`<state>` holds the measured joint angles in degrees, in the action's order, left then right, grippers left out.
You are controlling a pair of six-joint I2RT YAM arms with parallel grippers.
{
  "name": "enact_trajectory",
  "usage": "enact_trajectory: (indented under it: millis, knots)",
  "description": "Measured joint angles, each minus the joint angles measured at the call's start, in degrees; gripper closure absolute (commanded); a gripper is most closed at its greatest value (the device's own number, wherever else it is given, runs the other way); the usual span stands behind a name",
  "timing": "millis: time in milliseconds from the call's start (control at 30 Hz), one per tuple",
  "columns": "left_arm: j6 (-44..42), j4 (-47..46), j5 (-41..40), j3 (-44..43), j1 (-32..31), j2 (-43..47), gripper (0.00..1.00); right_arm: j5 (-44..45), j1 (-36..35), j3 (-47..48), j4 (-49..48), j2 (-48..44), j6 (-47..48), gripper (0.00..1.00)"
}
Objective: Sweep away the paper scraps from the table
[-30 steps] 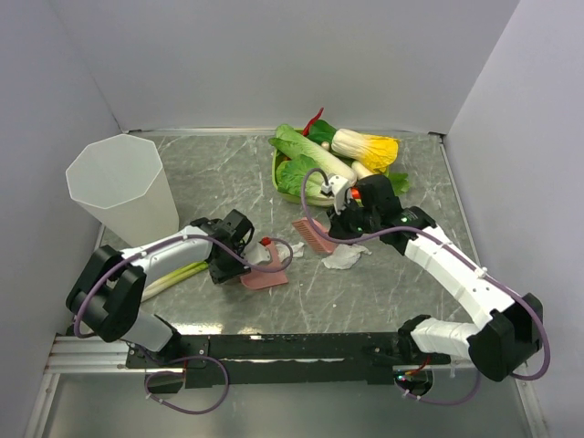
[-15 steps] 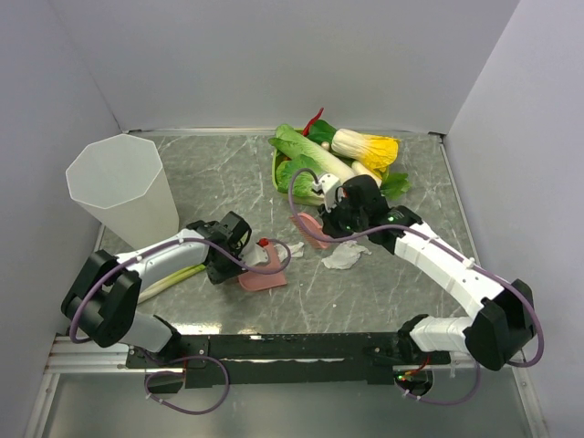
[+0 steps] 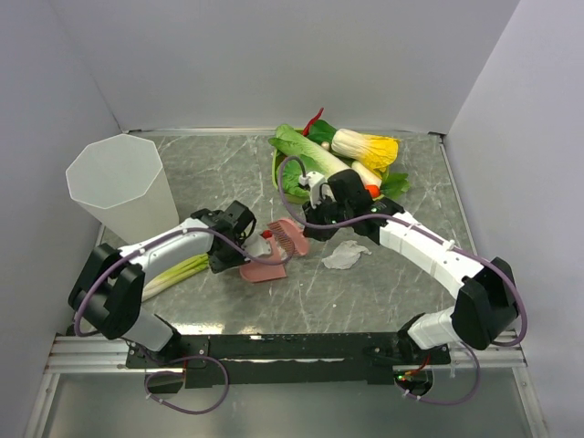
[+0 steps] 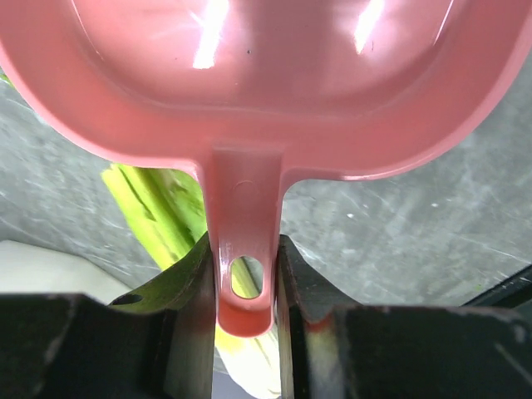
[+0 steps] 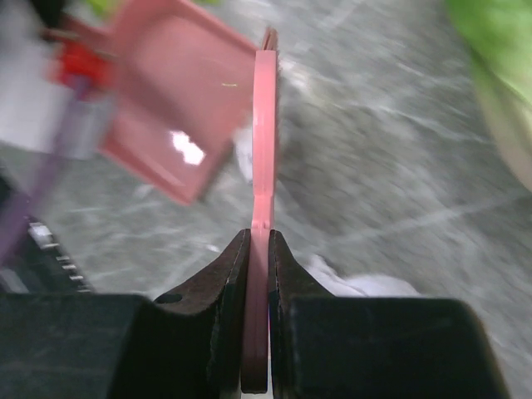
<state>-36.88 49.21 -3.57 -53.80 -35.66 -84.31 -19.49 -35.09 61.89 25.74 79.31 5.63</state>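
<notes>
My left gripper [image 3: 243,250] is shut on the handle [image 4: 244,274] of a pink dustpan [image 3: 266,270], whose pan [image 4: 266,83] fills the top of the left wrist view. My right gripper [image 3: 313,225] is shut on a pink brush [image 3: 290,237], seen edge-on [image 5: 263,125] right beside the dustpan's mouth [image 5: 170,125]. One crumpled white paper scrap [image 3: 344,255] lies on the grey-green table [image 3: 219,164] to the right of the brush, also in the right wrist view [image 5: 357,287]. A small white bit [image 3: 262,249] sits at the dustpan.
A tall white bin [image 3: 123,187] stands at the left. A leek [image 3: 178,274] lies under my left arm, visible behind the dustpan handle [image 4: 158,208]. A green tray of vegetables [image 3: 338,160] sits at the back, just behind my right arm.
My right arm has swung left, carrying the brush from near the large scrap to the dustpan's mouth. My left gripper has closed on the dustpan's handle.
</notes>
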Motion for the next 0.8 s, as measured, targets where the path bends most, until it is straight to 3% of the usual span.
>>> enact_trajectory:
  millis: [167, 367, 800]
  knots:
    - [-0.4, -0.4, -0.3, -2.1, 0.0, -2.7, 0.99, -5.9, -0.5, 1.3, -0.8, 0.2, -4.6, 1.00]
    - [-1.9, -0.2, -1.9, -3.1, 0.0, -3.0, 0.99, -6.5, 0.0, 3.3, -0.3, -0.5, -5.6, 1.00]
    - [-2.4, 9.3, -5.4, -2.7, 0.9, 6.6, 0.99, 3.4, 3.6, -1.2, 3.0, -9.9, -1.0, 1.00]
